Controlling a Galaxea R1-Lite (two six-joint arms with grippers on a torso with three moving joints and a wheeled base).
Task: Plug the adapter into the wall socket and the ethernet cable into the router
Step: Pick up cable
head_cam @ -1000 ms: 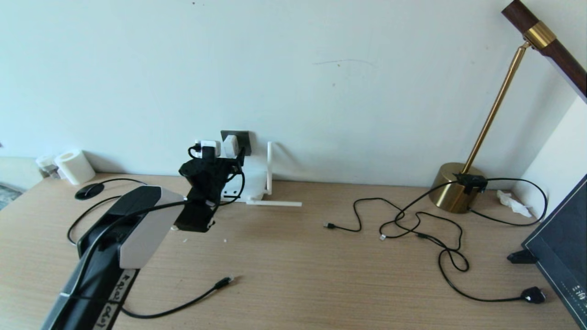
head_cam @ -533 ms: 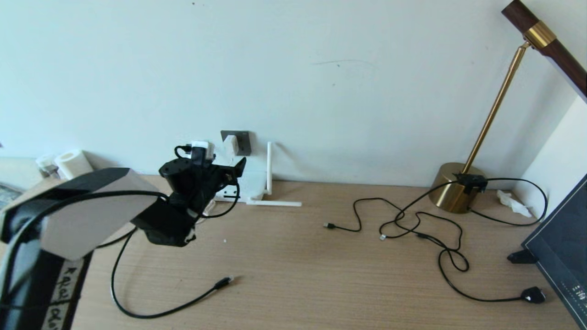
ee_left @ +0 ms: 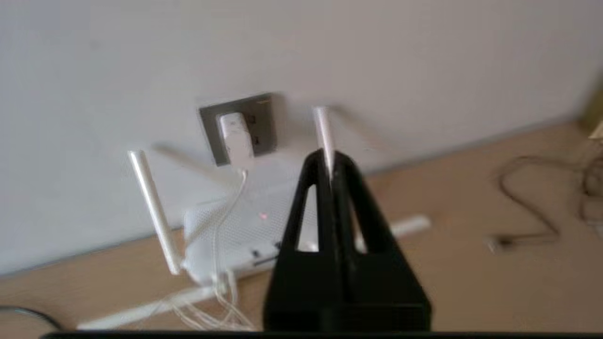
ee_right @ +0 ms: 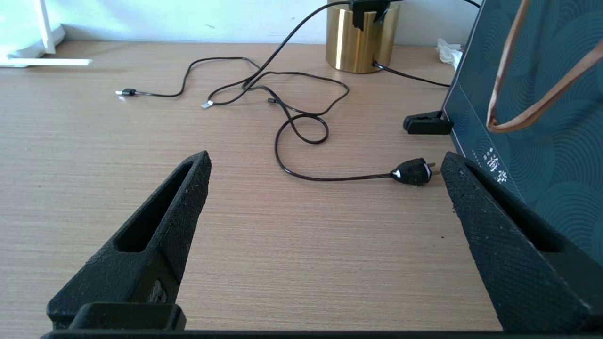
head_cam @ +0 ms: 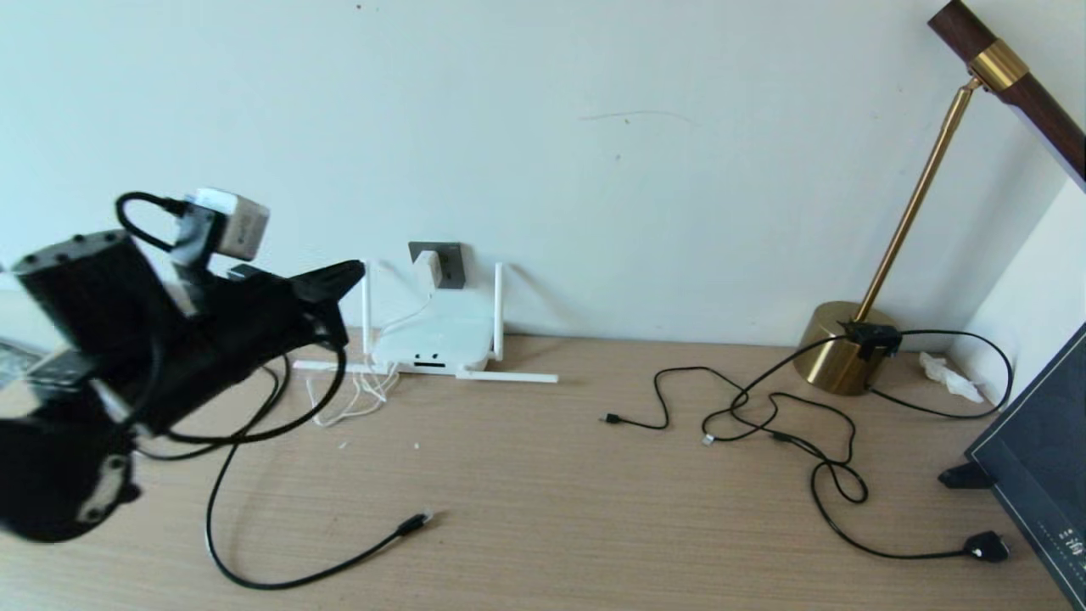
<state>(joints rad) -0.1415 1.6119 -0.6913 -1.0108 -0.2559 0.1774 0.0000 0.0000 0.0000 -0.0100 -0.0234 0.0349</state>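
The white adapter sits plugged into the dark grey wall socket, and its thin white cord hangs down to the router. The router lies against the wall with two antennas upright. My left gripper is shut and empty, drawn back left of the router and well off the socket. In the left wrist view the gripper points at the adapter, socket and router. The ethernet cable lies loose on the desk near the front. My right gripper hovers open over bare desk.
A brass lamp base stands at the back right with thin black cables strewn before it. A black two-pin plug lies near a dark blue bag at the right edge.
My left arm has pulled back from the socket to the left and toward the camera, leaving the adapter in the socket and uncovering the router.
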